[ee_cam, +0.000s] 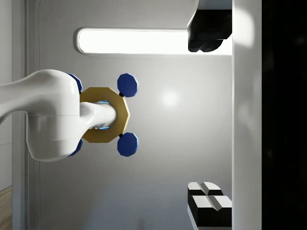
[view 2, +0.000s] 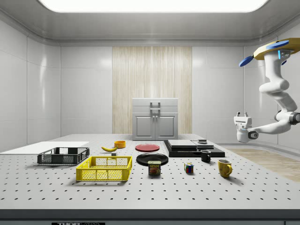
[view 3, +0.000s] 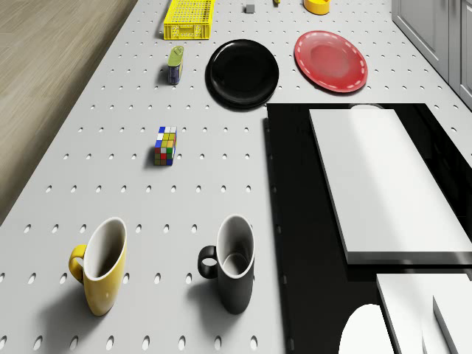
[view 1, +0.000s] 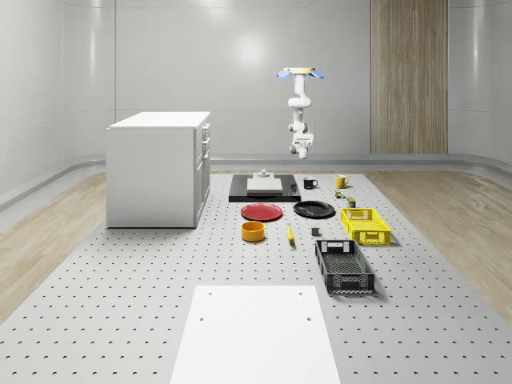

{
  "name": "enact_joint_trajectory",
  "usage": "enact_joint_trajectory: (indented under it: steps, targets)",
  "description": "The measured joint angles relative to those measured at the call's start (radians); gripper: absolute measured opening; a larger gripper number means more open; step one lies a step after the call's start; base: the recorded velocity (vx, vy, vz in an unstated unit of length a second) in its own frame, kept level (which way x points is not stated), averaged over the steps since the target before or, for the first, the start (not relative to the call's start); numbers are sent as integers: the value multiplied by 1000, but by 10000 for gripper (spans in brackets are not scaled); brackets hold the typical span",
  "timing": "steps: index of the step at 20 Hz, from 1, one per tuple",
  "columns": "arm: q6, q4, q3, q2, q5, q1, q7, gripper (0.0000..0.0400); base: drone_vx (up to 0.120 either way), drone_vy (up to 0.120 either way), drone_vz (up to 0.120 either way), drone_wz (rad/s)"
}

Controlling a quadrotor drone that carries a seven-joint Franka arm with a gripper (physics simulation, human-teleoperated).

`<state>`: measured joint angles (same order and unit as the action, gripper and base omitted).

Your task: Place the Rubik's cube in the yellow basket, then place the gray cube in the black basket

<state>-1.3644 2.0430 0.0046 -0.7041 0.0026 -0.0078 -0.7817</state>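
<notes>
Two mugs, yellow (view 3: pixel 103 265) and black (view 3: pixel 232 263), stand on the table (view 3: pixel 110 110) on one side of the plate (view 3: pixel 243 73). The Rubik's cube (view 3: pixel 166 145) lies between them and the plate, untouched. The drone (view 1: pixel 301 74) hovers high on the mugs' side of the plate. Its jaws point up, spread and empty, so no reach seems begun. Past the plate sit the yellow basket (view 1: pixel 365 225) and the gray cube (view 3: pixel 250 8). The black basket (view 1: pixel 344 266) is farther still. Both baskets look empty.
</notes>
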Motion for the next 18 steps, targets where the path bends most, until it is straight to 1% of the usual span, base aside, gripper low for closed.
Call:
enact_joint_trajectory:
  steps: [18]
  targets:
    - [-13, 8, 6, -9, -8, -3, 0, 400, 0, 0, 0, 0]
